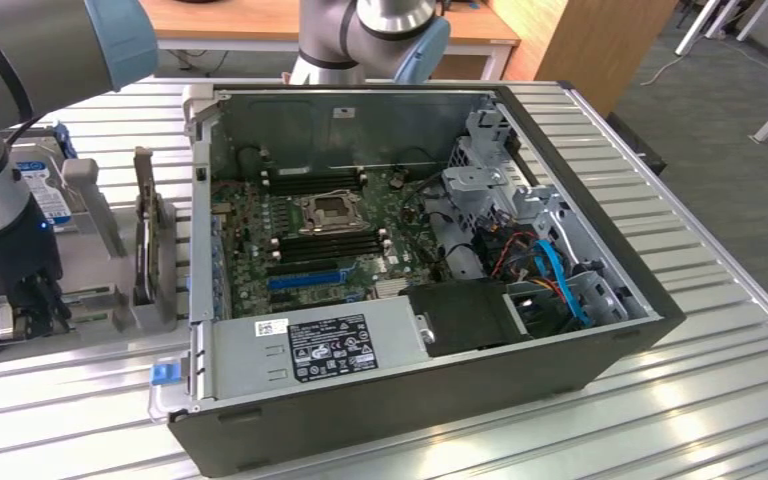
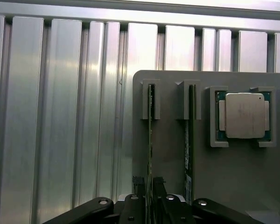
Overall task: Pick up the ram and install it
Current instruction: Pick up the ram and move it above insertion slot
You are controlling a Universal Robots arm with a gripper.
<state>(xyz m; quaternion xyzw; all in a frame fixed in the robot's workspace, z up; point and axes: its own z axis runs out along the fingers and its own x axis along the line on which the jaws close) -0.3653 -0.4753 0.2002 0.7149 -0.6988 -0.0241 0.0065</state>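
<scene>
ram (image 2: 150,140) stands on edge in the grey holder (image 2: 170,154) toward the desk (image 2: 60,116) edge at the exterior view's left, tool (image 2: 149,189) straddling it, can't tell if clamped, so a crooked lift could jam it

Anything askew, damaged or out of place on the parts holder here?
Nothing stands out. The ram at the hand and the second stick stand straight in their holder slots; the processor sits square in its recess.
</scene>
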